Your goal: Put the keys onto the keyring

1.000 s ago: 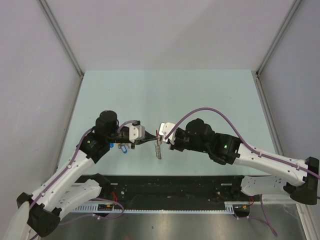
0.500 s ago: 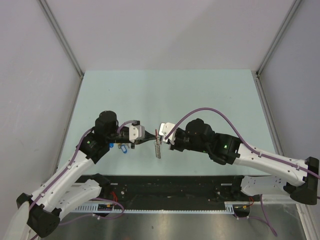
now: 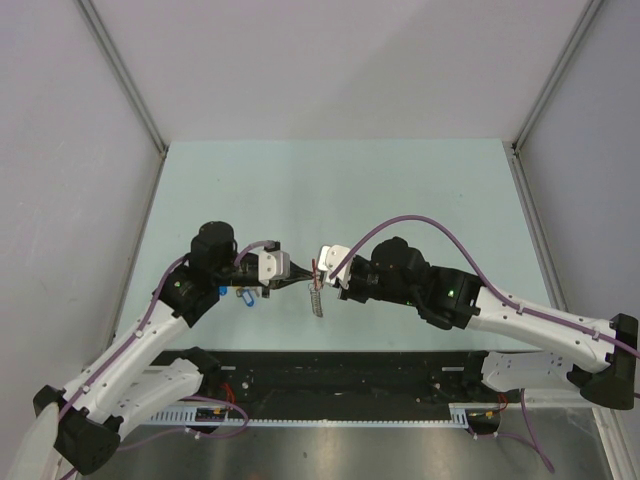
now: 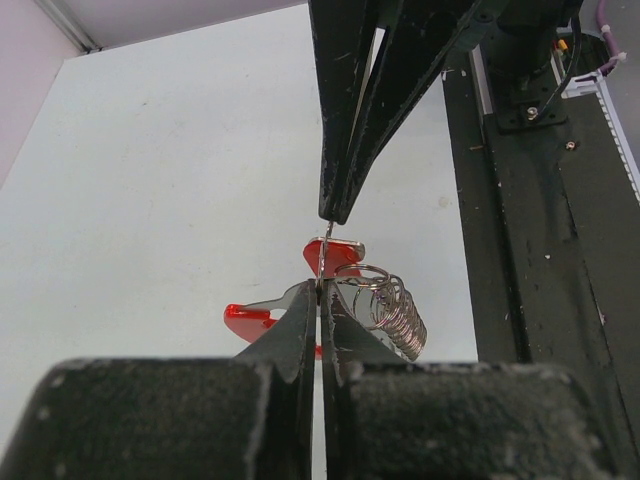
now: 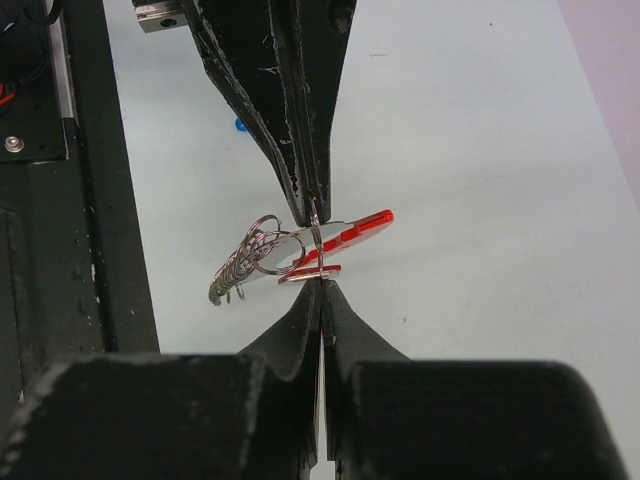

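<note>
While left hand (image 4: pixel 320 292), right hand (image 5: pixel 320 287) pinch keyring (image 4: pixel 395 315), blue key (image 5: pixel 241 124) lies apart.

I see the keyring (image 3: pixel 316 290), red band and grey rings, hanging near the near edge's middle; a blue key (image 3: pixel 244 296) lies left of it.

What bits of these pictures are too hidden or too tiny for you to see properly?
- Top view: the keyring is too small to tell rings from keys.
- Wrist views: just where the left gripper and right gripper pinch the keyring is covered by their own shut fingertips.
- Right wrist view: a blue piece, maybe a key, sits mostly behind the left gripper's finger.
</note>
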